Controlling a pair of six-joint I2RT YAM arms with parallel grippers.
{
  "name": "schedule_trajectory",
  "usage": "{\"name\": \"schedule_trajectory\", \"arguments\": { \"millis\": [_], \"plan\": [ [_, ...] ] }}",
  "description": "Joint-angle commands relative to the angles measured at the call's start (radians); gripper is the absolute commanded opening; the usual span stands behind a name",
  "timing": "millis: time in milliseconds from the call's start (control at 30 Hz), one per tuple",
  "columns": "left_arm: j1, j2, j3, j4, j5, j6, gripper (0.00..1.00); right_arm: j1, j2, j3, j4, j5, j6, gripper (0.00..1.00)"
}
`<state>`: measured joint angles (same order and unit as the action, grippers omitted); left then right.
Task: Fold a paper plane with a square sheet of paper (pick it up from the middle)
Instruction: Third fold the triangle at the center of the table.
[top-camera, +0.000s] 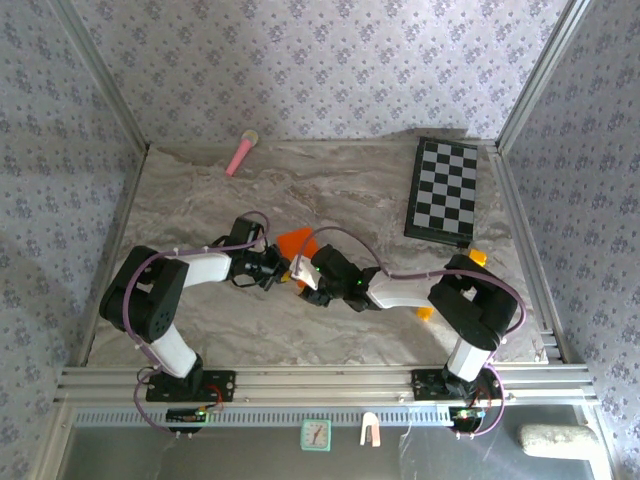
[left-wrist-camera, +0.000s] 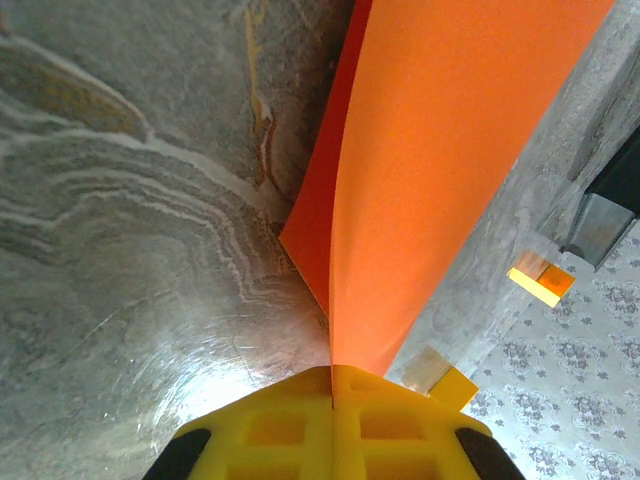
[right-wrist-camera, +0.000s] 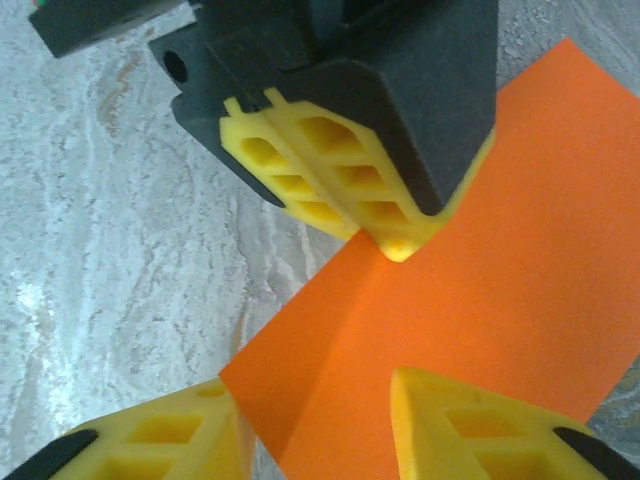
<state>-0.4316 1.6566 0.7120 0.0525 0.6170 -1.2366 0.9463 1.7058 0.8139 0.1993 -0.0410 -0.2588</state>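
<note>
Top view looks steeply down from the near edge over the whole table (top-camera: 200, 190); both wrist views sit very close — all three share the paper (left-wrist-camera: 450, 150).

Black-white arms (top-camera: 205, 268), purple cables (top-camera: 345, 234), yellow tool fingers (left-wrist-camera: 290, 430)

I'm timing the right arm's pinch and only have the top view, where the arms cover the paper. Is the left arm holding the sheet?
Observer: Yes. The left wrist view shows the left gripper with its fingers shut on the square sheet of paper at its edge.
Operator: And the right fingers?
Observer: In the right wrist view the right gripper is open, the sheet's corner between its fingers, not pinched.
Operator: Is the sheet flat?
Observer: No; the left wrist view shows a darker second layer, so it looks bent or folded.
</note>
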Motion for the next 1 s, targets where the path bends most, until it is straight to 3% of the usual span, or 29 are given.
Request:
{"name": "schedule_trajectory", "arguments": {
  "millis": [0, 200, 367, 633, 833, 967],
  "plan": [
    [0.007, -0.009, 0.017, -0.016, 0.021, -0.003, 0.0, 0.006, -0.007, 0.01, -0.011, -0.028, -0.008, 0.36],
    [0.008, -0.018, 0.014, -0.023, 0.022, -0.003, 0.01, 0.007, -0.004, 0.016, -0.019, -0.043, -0.009, 0.2],
    [0.054, -0.057, 0.019, -0.095, 0.0, 0.049, 0.16, 0.006, -0.008, 0.016, -0.045, -0.091, -0.007, 0.08],
    [0.131, -0.148, 0.11, -0.251, -0.024, 0.217, 0.38, -0.002, -0.004, 0.031, -0.087, -0.228, 0.088, 0.04],
    [0.112, -0.095, 0.172, -0.268, -0.033, 0.264, 0.39, -0.011, 0.006, 0.034, -0.08, -0.308, 0.169, 0.04],
    [0.082, -0.003, 0.212, -0.281, -0.042, 0.286, 0.35, -0.022, 0.007, 0.034, -0.068, -0.344, 0.211, 0.03]
  ]
}}
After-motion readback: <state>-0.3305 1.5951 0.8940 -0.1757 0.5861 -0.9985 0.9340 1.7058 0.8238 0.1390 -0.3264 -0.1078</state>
